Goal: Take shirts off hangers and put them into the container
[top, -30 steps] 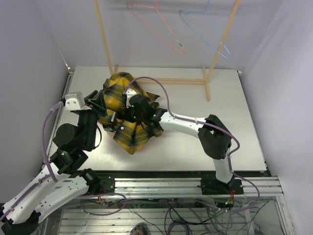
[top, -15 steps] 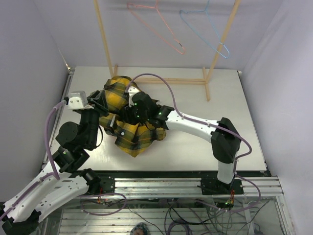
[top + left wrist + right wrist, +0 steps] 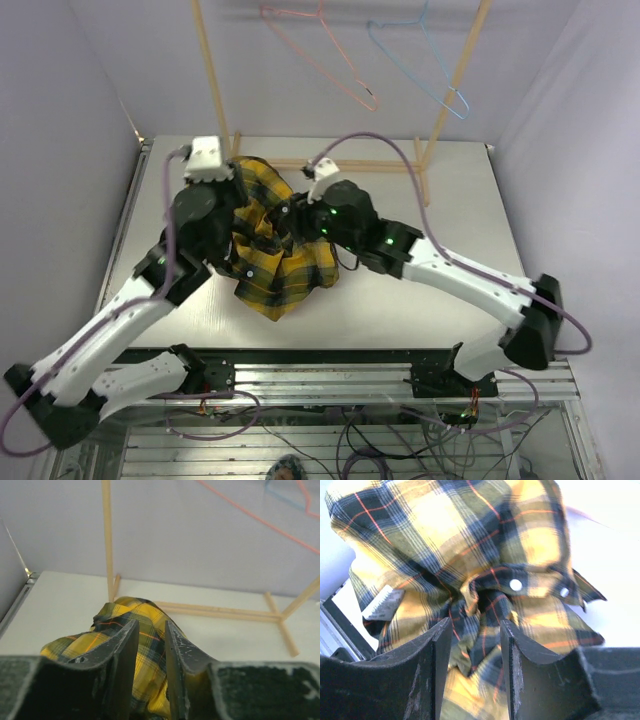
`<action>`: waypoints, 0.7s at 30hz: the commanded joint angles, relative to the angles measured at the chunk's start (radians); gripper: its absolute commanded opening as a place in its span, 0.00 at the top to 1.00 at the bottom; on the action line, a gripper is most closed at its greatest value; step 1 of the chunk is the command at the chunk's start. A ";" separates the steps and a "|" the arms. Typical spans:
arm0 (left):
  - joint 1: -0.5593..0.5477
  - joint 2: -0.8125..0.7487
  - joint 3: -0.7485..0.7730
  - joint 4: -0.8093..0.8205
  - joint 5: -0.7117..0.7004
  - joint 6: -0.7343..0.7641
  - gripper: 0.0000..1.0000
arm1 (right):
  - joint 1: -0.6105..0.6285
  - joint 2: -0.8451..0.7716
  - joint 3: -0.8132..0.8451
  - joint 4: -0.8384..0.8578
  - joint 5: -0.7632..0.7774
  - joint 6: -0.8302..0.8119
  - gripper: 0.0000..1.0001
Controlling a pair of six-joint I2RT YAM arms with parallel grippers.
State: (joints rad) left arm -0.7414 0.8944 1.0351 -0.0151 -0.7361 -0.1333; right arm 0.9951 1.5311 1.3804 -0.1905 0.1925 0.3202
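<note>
A yellow-and-black plaid shirt lies heaped on the table left of centre; it also shows as the shirt and the shirt. My left gripper hovers over its far-left top, pointing toward the rack. The left gripper has its jaws parted, with plaid showing in the gap. My right gripper is over the heap's right side. The right gripper is open above a bunched fold. A pink hanger and a blue hanger hang bare. The container is hidden.
A wooden rack stands at the back, with an upright pole, a slanted pole and a base bar on the table. Purple walls close in the left, back and right. The table's front edge has metal rails below it.
My right gripper went from shut to open over the shirt and its arm stretched out. My left arm swung back, above the heap's far side. The shirt hardly moved.
</note>
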 commanded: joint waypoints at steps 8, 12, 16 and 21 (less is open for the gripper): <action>0.283 0.336 0.196 -0.368 0.369 -0.310 0.67 | 0.007 -0.418 -0.352 0.092 0.388 0.047 0.57; 0.319 0.415 0.210 -0.414 0.422 -0.363 0.66 | 0.005 -0.450 -0.405 0.092 0.404 0.034 0.58; 0.332 0.455 0.153 -0.383 0.607 -0.403 0.74 | 0.006 -0.448 -0.406 0.052 0.408 0.024 0.58; 0.332 0.453 0.008 -0.345 0.758 -0.440 0.77 | 0.005 -0.502 -0.445 0.041 0.407 0.020 0.58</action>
State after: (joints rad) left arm -0.4149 1.3502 1.1294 -0.3706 -0.1638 -0.5182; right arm 0.9981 1.0786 0.9668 -0.1467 0.5686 0.3508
